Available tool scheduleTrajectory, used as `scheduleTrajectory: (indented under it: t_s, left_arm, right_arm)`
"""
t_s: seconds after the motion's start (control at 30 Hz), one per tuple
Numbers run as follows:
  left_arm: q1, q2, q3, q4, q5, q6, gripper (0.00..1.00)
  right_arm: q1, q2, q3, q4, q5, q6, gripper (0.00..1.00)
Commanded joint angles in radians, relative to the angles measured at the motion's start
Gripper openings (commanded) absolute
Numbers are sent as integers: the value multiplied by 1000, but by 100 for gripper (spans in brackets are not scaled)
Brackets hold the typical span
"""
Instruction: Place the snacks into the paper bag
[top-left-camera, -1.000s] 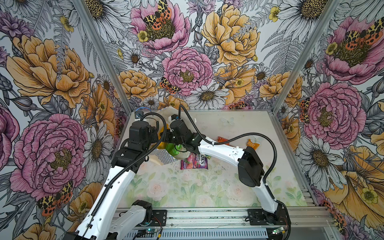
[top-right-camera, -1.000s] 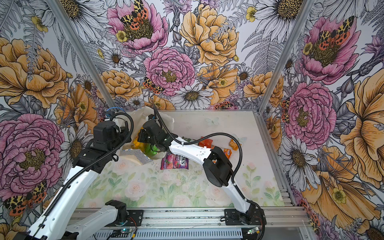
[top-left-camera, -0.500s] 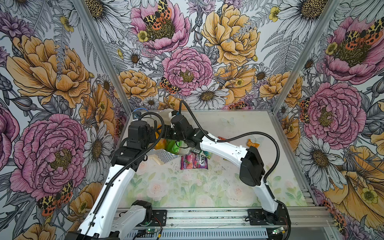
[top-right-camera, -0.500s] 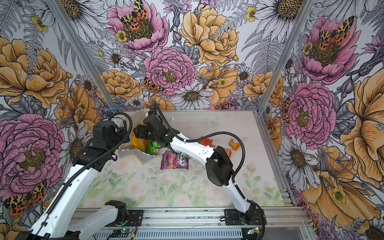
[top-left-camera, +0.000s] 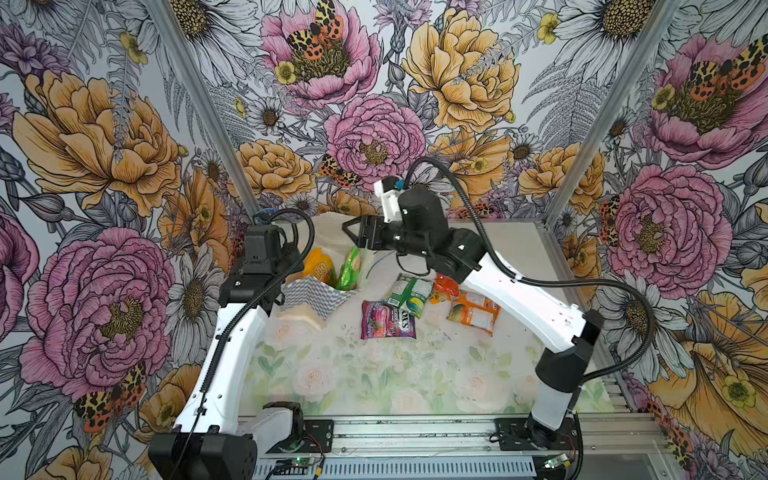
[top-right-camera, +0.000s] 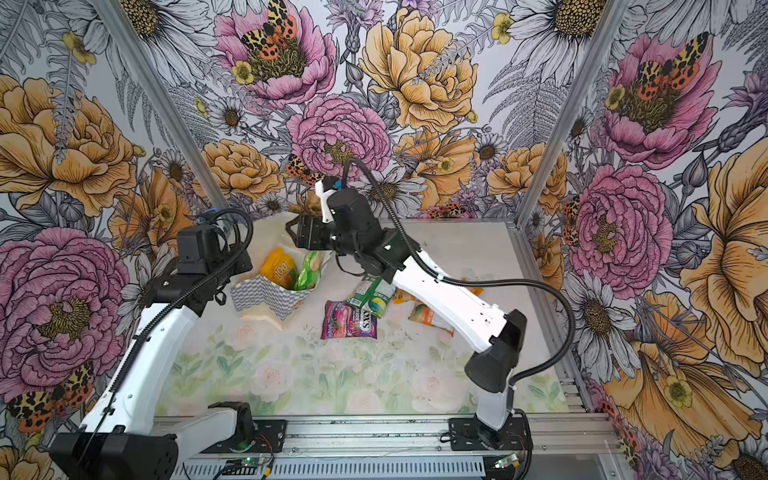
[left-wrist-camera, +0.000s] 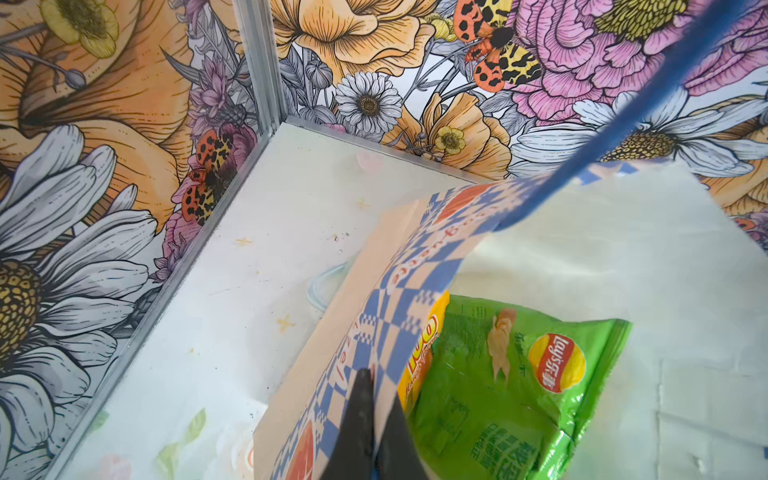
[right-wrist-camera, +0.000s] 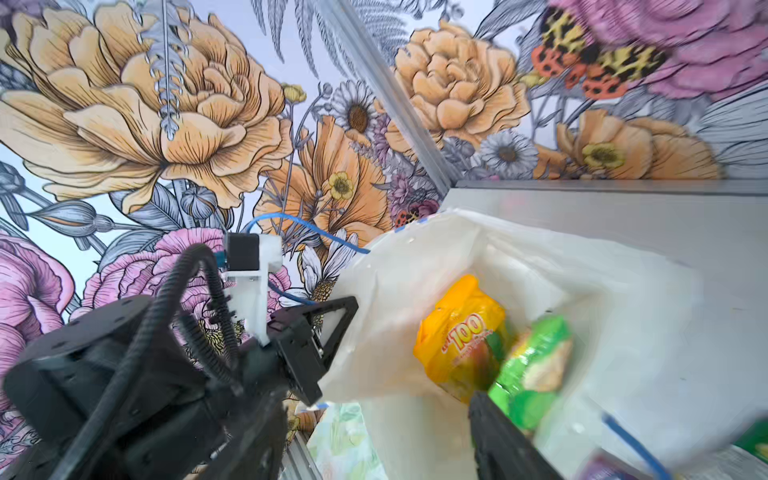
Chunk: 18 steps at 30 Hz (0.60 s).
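Observation:
The paper bag (top-left-camera: 309, 293) stands open at the back left, and my left gripper (left-wrist-camera: 376, 390) is shut on its checkered wall. Inside the bag lean a yellow-orange snack bag (top-left-camera: 318, 266) and a bright green one (top-left-camera: 349, 270), which also show in the left wrist view (left-wrist-camera: 498, 374). My right gripper (top-left-camera: 351, 232) hangs open and empty just above the bag's mouth. On the table right of the bag lie a purple-pink pack (top-left-camera: 386, 320), a green-white pack (top-left-camera: 409, 291), an orange-white pack (top-left-camera: 473, 311) and a small orange-red sachet (top-left-camera: 446, 286).
The back wall and left wall meet close behind the bag (left-wrist-camera: 266, 124). The right forearm (top-left-camera: 519, 299) crosses above the loose packs. A blue cord handle (left-wrist-camera: 623, 124) stretches up from the bag's rim. The flowered mat (top-left-camera: 374, 374) runs toward the front rail.
My right gripper has opened and risen away from the bag's mouth, leaving the green bag inside. The left gripper has kept its hold on the bag wall.

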Motion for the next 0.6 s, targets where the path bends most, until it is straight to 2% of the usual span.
scheduleTrajectory:
  t_s: [0.0,0.17,0.3,0.43,0.57]
  left_arm:
    - [57,15,24,-14,107,-45,0]
    - [71,19,37,-8,145,-40,0]
    - [74,-4,10,-3,136,-28,0]
    - [85,-12,-11,-3,145,-24,0]
    - [84,-23,-21,-1,147,-23,0]
  right_arm:
    - [-38,-142,-164,-39,75,-66,73]
    - [-99,-346,-482,-14,117,-106,77]
    - [-119,-444,-743,34,137,-58,77]
    - [-118,-440,-926,106,74,59,77]
    - [-103,-383,-1051,182,72,186,77]
